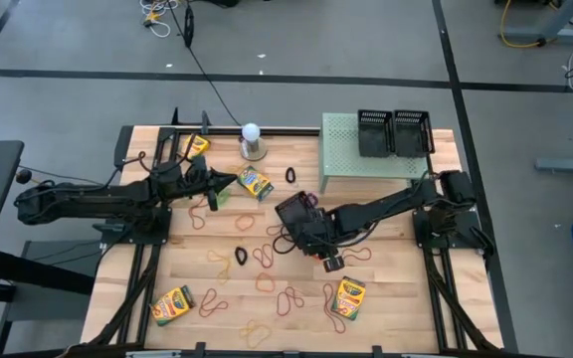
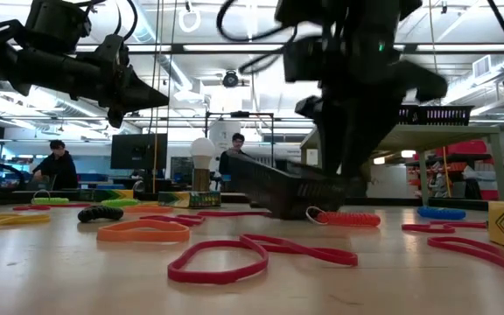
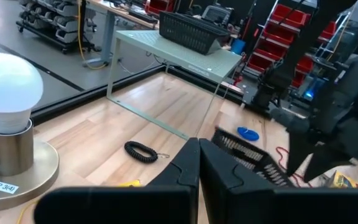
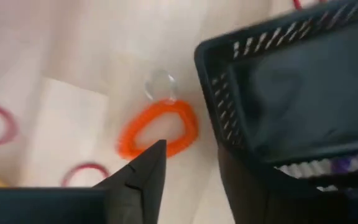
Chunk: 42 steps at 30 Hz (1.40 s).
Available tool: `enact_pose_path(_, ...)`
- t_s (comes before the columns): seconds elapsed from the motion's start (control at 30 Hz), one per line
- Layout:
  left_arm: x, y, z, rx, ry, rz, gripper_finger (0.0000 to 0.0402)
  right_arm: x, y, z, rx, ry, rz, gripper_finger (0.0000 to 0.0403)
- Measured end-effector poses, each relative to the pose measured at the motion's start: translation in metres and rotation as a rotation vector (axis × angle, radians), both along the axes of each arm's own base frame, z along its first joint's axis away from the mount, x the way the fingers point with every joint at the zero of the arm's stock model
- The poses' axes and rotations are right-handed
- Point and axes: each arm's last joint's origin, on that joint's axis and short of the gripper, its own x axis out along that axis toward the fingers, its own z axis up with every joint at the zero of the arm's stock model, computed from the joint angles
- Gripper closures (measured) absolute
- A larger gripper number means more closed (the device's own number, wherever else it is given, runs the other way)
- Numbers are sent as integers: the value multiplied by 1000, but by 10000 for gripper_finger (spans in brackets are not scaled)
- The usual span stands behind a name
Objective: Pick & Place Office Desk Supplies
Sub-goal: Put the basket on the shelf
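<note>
The right wrist view showed the right gripper (image 4: 188, 168) parted astride the small black mesh basket's (image 4: 291, 93) wall, an orange coiled loop (image 4: 157, 127) beside; left gripper (image 3: 199, 163) clenched, empty.

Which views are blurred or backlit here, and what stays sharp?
Low view: ceiling lights backlight the dark right gripper and tilted black mesh basket into silhouettes; the near red rubber-band loop stays sharp. Right wrist view: soft throughout, the orange coiled band smeared.
</note>
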Motion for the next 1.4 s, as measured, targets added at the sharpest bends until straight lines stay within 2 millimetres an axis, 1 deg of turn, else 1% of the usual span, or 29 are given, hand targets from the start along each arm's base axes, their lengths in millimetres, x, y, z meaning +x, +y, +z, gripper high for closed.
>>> enact_pose_path(0.1, 0, 0, 0, -10, -4, 4, 394, 2, 0, -8, -15, 23, 4, 288)
enact_pose_path(0.2, 0, 0, 0, -4, -6, 4, 394, 2, 1, -8, -37, 13, 7, 333)
enact_pose_path(0.27, 0, 0, 1, -1, -10, 3, 394, 0, 2, -3, -92, -8, 2, 357)
enact_pose_path(0.37, 0, 0, 3, -9, -33, 5, 394, -2, 2, 12, -152, -61, -11, 369)
enact_pose_path(0.43, 0, 0, 3, -7, -39, 4, 394, -3, 0, 20, -149, -86, -14, 364)
enact_pose_path(0.53, 0, 0, 3, -4, -36, 4, 394, -3, -4, 25, -148, -101, -19, 337)
enact_pose_path(0.63, 0, 0, 3, -8, -35, 4, 394, -3, -10, 25, -150, -96, -29, 300)
enact_pose_path(0.73, 0, 0, 3, 3, -28, 3, 394, 1, -17, 23, -160, -120, -4, 269)
enact_pose_path(0.83, 0, 0, 2, 1, -17, 2, 394, 3, -25, 21, -150, -124, 53, 254)
enact_pose_path(0.93, 0, 0, 2, 5, -15, 3, 394, 7, -32, 15, -115, -113, 93, 257)
enact_pose_path(1.03, 0, 0, 2, 23, -8, 1, 394, 10, -38, 9, -102, -101, 139, 270)
enact_pose_path(1.2, 0, 0, 1, 23, -3, 4, 394, 16, -44, -2, -44, -96, 160, 294)
enact_pose_path(1.4, 0, 0, 1, 29, -4, 4, 394, 19, -46, -1, -51, -129, 170, 304)
